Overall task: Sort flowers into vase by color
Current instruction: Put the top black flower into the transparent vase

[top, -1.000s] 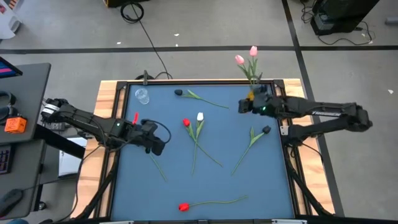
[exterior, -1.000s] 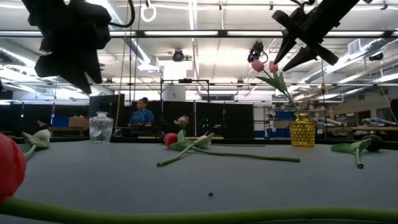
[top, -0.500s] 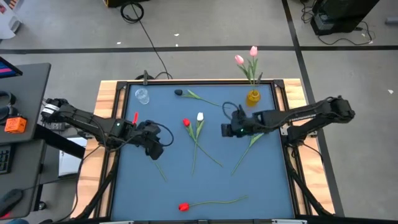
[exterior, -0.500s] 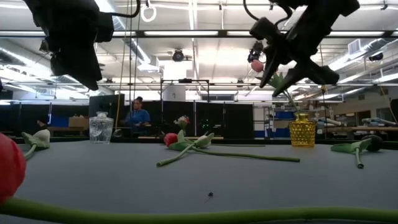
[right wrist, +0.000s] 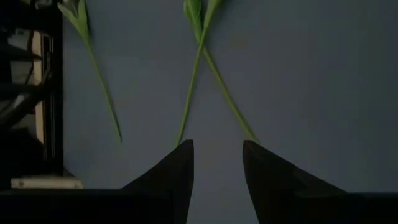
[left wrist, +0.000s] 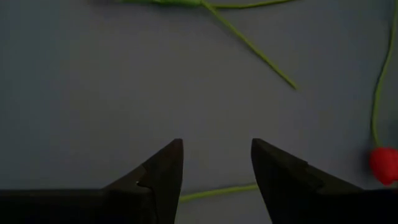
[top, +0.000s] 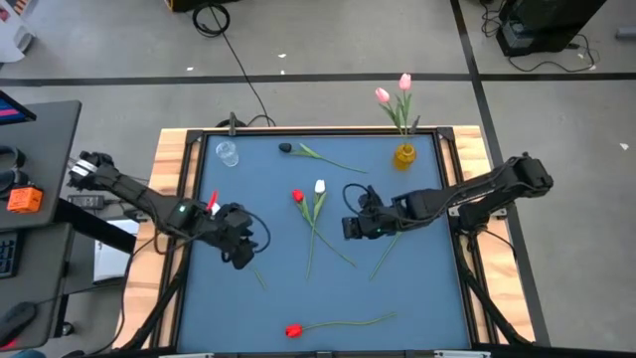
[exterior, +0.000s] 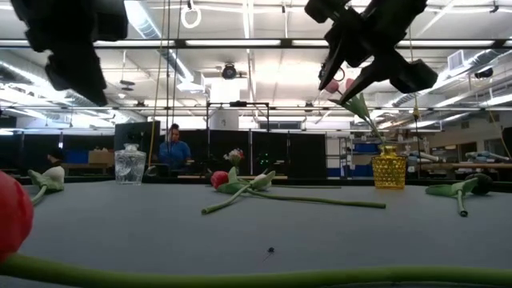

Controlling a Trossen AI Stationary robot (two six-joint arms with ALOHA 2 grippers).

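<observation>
1. The left gripper (top: pixel 238 255) hangs over the left part of the blue table (top: pixel 427 298), jaws apart and holding nothing. A thin green stem (left wrist: pixel 214 191) runs just under and between its fingertips (left wrist: pixel 169 163); a second stem (left wrist: pixel 252 46) lies ahead of them.
2. A clear vase (top: pixel 228 153) stands in the far left corner, well away from both sets of jaws.
3. A dark tulip (top: pixel 286 148) lies near the far edge, beyond both grippers.
4. A red tulip (top: pixel 297 196) and a white tulip (top: pixel 320 186) lie between the two grippers, stems crossing.
5. Another red tulip (top: pixel 293 330) lies at the near edge, well apart from either gripper.
6. The right gripper (top: pixel 350 228) hangs above the table's middle, jaws apart and empty. The crossed stems (right wrist: pixel 205 74) end just ahead of its fingertips (right wrist: pixel 184 152).
7. A second dark tulip (top: pixel 425 208) lies behind the right jaws, its stem passing under the arm.
8. A yellow vase (top: pixel 404 155) holding two pink tulips (top: pixel 384 95) stands at the far right edge.
</observation>
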